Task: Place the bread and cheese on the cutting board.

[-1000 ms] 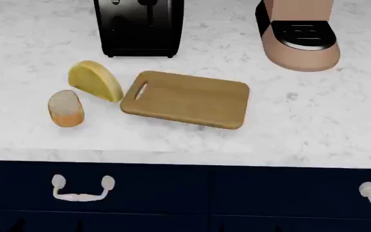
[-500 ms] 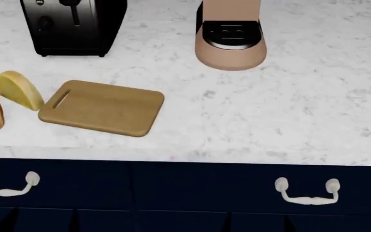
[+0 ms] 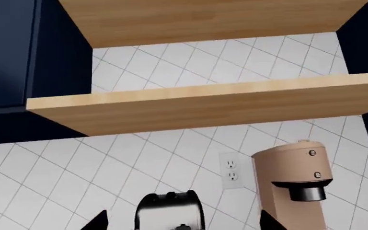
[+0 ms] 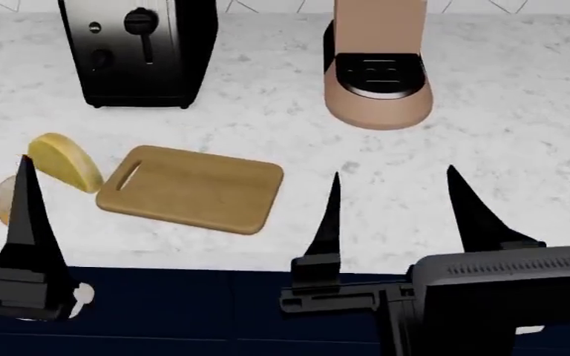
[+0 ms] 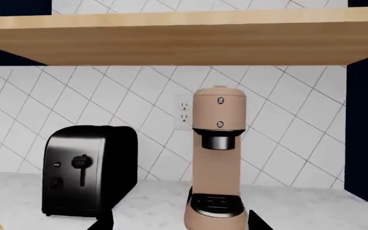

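Note:
The cutting board (image 4: 191,189) lies on the white marble counter, slot handle toward the cheese. The yellow half-round cheese (image 4: 65,162) sits just beyond the handle end. The bread (image 4: 3,199) lies beside the cheese, mostly hidden behind one finger (image 4: 26,215) of my left gripper; its other finger is out of the head view. My left gripper (image 3: 184,223) is open and empty, raised in front of the counter. My right gripper (image 4: 399,204) is open and empty, raised to the right of the board. It also shows in the right wrist view (image 5: 180,223).
A black toaster (image 4: 136,48) stands behind the board and a tan coffee machine (image 4: 379,74) stands to its right. Navy drawers (image 4: 225,311) run below the counter's front edge. Wooden shelves (image 5: 171,40) hang above on the tiled wall.
Both grippers have risen into the head view, where neither showed before. The head view has shifted, so the board, cheese and bread sit a little further right than half a second ago.

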You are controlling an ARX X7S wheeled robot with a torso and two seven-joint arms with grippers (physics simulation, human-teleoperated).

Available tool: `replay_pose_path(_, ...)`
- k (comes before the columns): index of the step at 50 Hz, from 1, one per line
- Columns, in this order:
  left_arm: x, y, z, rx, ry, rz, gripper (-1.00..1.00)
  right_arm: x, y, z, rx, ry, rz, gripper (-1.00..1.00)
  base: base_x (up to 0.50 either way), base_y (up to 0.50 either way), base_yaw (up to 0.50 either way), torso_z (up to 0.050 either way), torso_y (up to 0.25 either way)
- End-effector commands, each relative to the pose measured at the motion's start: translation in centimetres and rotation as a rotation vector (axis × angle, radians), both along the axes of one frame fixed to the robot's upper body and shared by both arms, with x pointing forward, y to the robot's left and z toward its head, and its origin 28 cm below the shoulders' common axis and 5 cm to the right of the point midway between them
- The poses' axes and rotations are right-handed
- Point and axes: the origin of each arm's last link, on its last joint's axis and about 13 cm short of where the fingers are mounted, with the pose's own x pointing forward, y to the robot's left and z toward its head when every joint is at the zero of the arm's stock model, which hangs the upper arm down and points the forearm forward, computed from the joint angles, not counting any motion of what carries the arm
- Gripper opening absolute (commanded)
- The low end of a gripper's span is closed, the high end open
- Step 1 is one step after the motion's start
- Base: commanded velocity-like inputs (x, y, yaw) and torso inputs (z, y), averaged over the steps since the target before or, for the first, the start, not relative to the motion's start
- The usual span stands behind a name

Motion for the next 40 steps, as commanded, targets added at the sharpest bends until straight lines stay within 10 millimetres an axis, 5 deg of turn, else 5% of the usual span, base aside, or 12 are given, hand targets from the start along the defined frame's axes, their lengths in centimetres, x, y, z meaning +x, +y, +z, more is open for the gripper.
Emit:
replay_pose_path(1,0.0,1.0,0.8,0.008,0.024,0.073,1.00,0.1,0.4,0.2,-0.043,0.000,0.053,1.00,0.07,0.50,0.00,0.050,0.000)
replay_pose_path(7,0.0,0.8,0.5,0.012,0.044,0.079,1.00,0.1,0.8,0.2,-0.070,-0.005,0.066,1.00,0.10,0.50,0.00,0.050,0.000)
replay_pose_path(23,0.0,0.8,0.6,0.088,0.033,0.129,1.00,-0.2,1.5,0.4,-0.104,-0.019,0.126,1.00,0.26,0.49,0.00,0.000,0.000)
replay_pose_path(40,0.0,0.6,0.6,0.091,0.026,0.126,1.00,-0.1,1.5,0.3,-0.056,0.002,0.150,1.00,0.50,0.02,0.00,0.000,0.000)
